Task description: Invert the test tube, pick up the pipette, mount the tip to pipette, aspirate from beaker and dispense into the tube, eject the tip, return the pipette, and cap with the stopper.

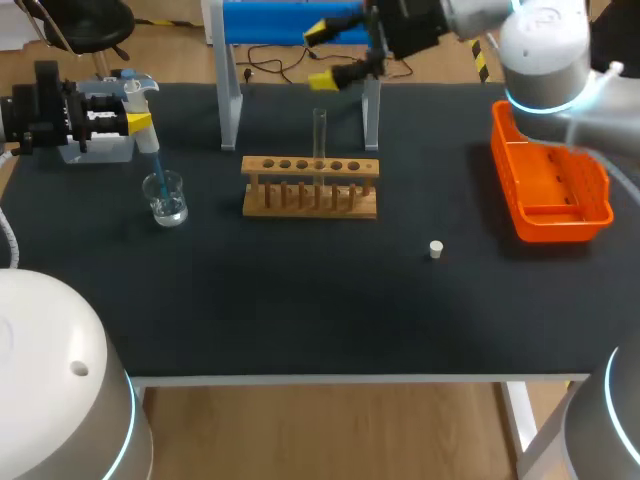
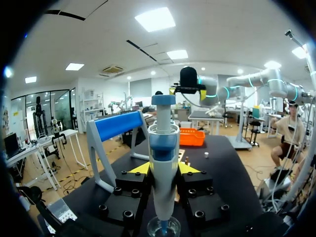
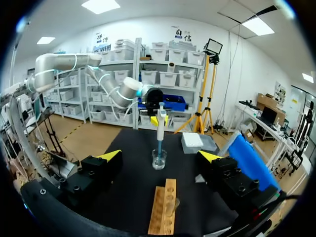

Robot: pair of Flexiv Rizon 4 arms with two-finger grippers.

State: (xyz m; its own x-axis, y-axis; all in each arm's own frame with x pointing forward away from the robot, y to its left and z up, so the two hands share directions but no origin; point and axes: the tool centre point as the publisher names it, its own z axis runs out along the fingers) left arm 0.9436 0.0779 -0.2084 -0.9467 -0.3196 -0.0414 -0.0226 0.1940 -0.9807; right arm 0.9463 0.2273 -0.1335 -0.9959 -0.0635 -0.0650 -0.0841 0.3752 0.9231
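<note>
My left gripper is shut on the blue-and-white pipette, which stands upright with its tip down in the glass beaker. In the left wrist view the pipette is clamped between the yellow fingertips, with the beaker below it. A clear test tube stands upright in the wooden rack. My right gripper hovers open behind and above the rack, holding nothing. From the right wrist view, the rack, beaker and pipette lie ahead. A white stopper lies on the mat.
An orange basket sits at the right edge. A grey tip box rests under my left gripper. A blue stand on white legs stands at the back, close to my right gripper.
</note>
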